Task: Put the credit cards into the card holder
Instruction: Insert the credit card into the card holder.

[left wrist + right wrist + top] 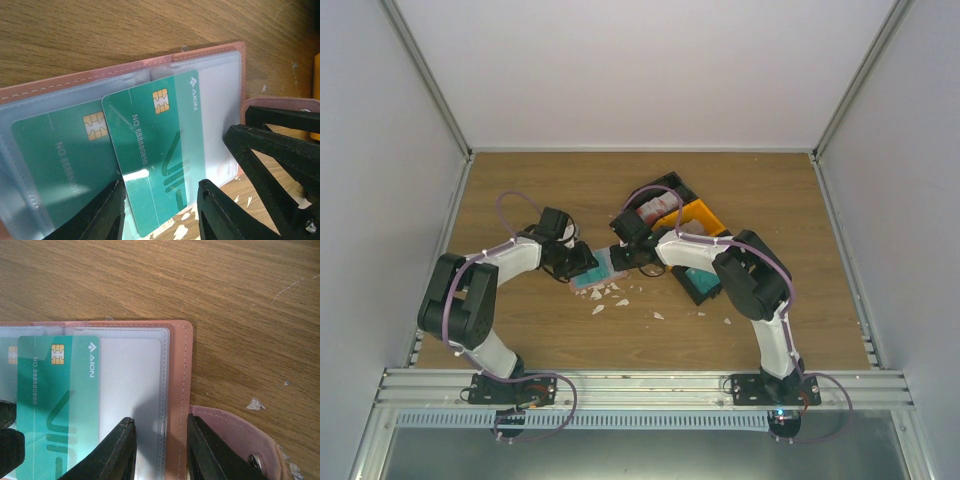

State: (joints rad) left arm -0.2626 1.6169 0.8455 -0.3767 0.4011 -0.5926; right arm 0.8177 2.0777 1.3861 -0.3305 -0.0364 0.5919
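I've got the left gripper (161, 192) pinching a teal card (150, 135) by its long edges, half-slid into the card holder (150, 67), which is open flat on the table (125, 25). The right gripper (161, 420) sits half-closed astride the holder's right edge; whether it's actually gripping, I can't tell.

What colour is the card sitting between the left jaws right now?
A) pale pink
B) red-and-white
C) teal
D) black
C: the card between the left jaws is teal with a gold chip, lying partly over the open card holder.
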